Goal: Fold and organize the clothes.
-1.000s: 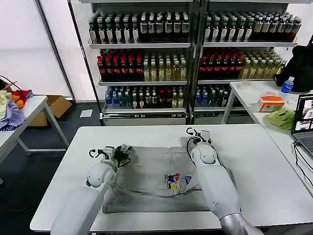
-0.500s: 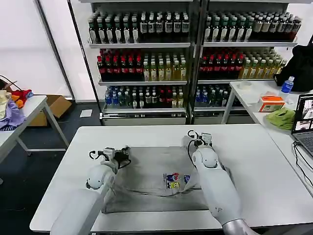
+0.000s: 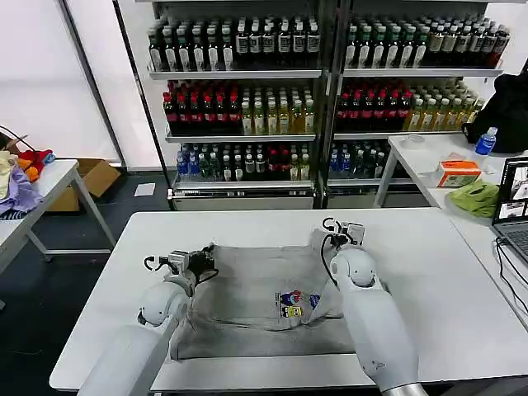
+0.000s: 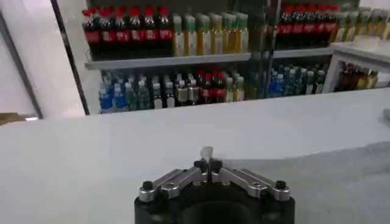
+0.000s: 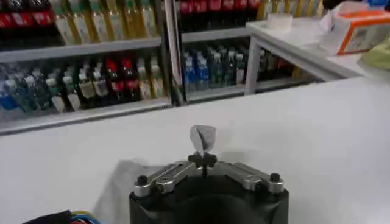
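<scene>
Head view: grey shirt [image 3: 260, 301] lies on the white table [image 3: 429, 272], near the front edge, long axis running across the robot from left to right, chest print facing up. Left gripper [image 3: 200, 261] sits at the shirt's far left corner; right gripper [image 3: 341, 236] at the far right corner. Each arm is nearest its own corner, so the far edge is stretched between them and the cloth falls away toward the robot.

Left wrist view: left gripper [image 4: 207, 157] has its fingers pressed together with a thin sliver of grey fabric sticking out between the tips. Shirt cloth spreads off to one side; bare table beyond.

Right wrist view: right gripper [image 5: 203, 146] likewise pinched closed, a small flap of shirt fabric standing up from the tips.

Judgement: both corners look secured; a fold would carry the far edge toward the near hem.
</scene>
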